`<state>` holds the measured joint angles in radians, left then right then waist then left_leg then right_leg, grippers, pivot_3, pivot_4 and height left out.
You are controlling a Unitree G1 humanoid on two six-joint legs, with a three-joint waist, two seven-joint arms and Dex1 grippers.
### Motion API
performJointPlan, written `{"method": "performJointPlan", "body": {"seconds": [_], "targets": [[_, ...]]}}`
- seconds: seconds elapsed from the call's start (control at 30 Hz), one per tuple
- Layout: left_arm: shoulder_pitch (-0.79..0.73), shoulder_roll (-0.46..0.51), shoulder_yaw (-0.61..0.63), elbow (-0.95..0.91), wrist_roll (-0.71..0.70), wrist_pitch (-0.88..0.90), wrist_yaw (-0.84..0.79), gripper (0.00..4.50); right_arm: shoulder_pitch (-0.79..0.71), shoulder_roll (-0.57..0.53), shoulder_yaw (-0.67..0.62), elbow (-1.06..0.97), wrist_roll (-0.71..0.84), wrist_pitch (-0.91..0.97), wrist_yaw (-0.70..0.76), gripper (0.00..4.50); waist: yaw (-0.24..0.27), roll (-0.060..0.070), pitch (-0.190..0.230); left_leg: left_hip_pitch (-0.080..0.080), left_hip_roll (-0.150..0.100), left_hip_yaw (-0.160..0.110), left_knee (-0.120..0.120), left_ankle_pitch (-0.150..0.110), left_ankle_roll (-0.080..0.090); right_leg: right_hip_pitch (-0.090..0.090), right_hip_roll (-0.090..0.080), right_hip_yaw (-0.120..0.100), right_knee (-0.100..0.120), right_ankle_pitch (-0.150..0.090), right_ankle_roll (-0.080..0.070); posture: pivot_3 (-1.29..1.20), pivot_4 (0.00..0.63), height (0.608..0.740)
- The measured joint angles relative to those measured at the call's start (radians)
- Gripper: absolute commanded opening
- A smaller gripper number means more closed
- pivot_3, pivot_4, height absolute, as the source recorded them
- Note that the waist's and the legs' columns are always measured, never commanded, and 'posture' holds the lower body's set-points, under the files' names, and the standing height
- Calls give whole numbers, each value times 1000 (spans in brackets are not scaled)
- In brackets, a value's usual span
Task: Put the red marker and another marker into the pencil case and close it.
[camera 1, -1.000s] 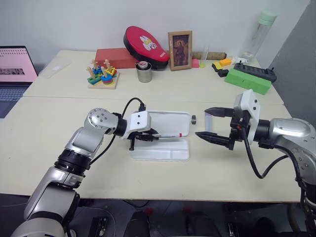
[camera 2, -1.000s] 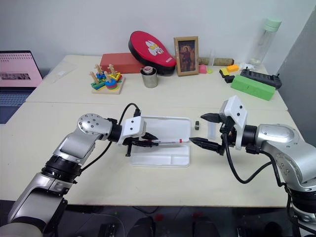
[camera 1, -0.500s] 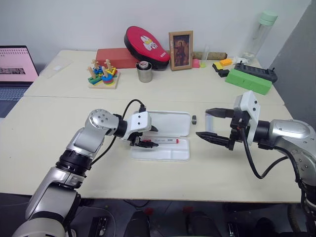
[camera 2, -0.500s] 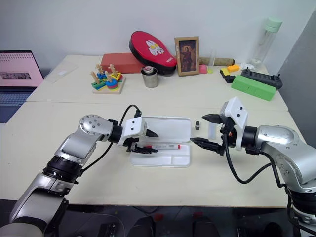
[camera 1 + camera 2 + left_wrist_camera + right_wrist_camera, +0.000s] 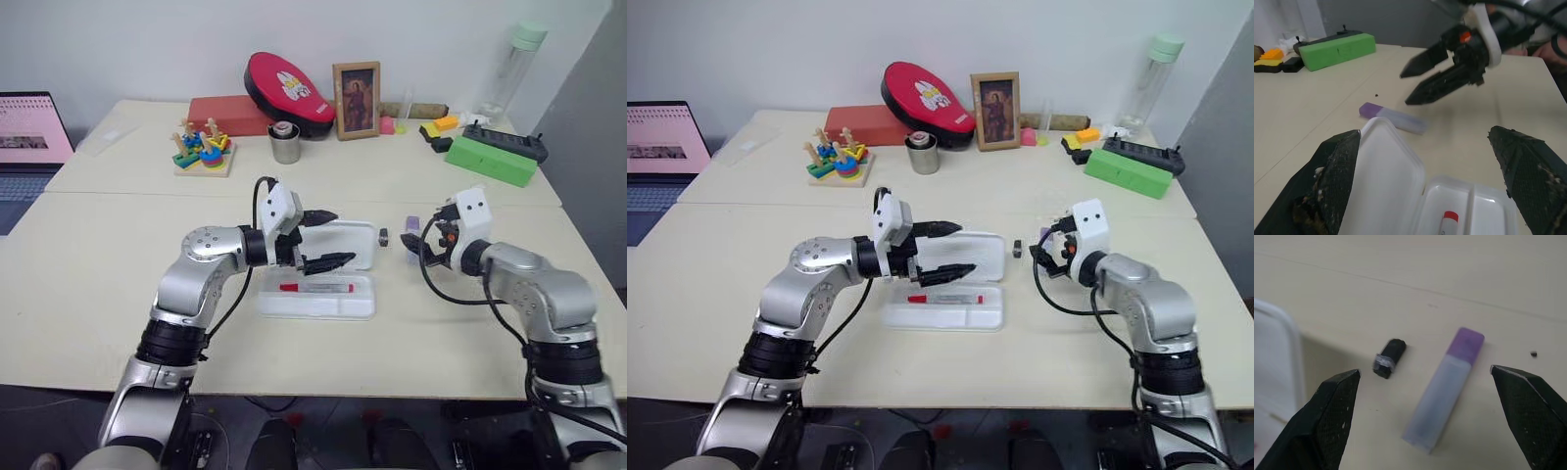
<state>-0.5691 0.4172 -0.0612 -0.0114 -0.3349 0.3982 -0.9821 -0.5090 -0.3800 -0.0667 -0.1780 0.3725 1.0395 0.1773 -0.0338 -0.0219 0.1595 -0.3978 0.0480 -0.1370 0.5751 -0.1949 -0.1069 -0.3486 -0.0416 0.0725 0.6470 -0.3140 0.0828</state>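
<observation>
Our fingers are spread on both sides and pinch nothing. The left gripper (image 5: 319, 238) hangs over the open case (image 5: 318, 305), fingers wide; the right gripper (image 5: 1430, 416) points down at the purple marker (image 5: 1444, 389), one finger on either side of it and neither touching it.

Nearest to us, the case lies open on the surface (image 5: 88, 264), its front half a shallow tray, its lid half lying flat behind it. The red marker (image 5: 315, 288) lies lengthwise in the tray, red cap to our left. Nothing else is in the case.

Just past the case's right end lies a small black piece (image 5: 1389, 358), close beside the purple marker. The marker lies flat, purple cap away from us.

We judge the next step to be the pick of the purple marker. The risks:
- The marker lies flat, so our fingers may scrape the surface or push it aside if they close off-centre.
- The black piece lies near enough that a sloppy approach could knock it or catch it too.
- Our left gripper hovers over the case and could block the drop or nudge the lid.

Farther back stand a green box (image 5: 492, 160), a framed picture (image 5: 357, 100) and a red oval case (image 5: 290, 94).
</observation>
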Motion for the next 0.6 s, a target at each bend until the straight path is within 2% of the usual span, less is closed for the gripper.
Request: {"method": "performJointPlan", "body": {"seconds": [0.13,0.33,0.6], "targets": [[25,-16,9,-28,0,2,63,4451,-4,85,-4,52,-47,24,-93,4500,1,0,0,0,0,0,0,0,0,0,0,0,0,0,0,0,150,740],[38,-17,5,-57,0,4,77,4451,-4,132,17,122,-97,2,-122,4500,-1,1,0,0,0,0,0,0,0,0,0,0,0,0,0,0,150,740],[40,-16,-2,-66,-1,4,77,4500,-14,149,51,158,-159,-43,-134,2820,-3,1,-1,1,0,0,0,0,0,1,0,0,1,0,0,0,150,740]]}}
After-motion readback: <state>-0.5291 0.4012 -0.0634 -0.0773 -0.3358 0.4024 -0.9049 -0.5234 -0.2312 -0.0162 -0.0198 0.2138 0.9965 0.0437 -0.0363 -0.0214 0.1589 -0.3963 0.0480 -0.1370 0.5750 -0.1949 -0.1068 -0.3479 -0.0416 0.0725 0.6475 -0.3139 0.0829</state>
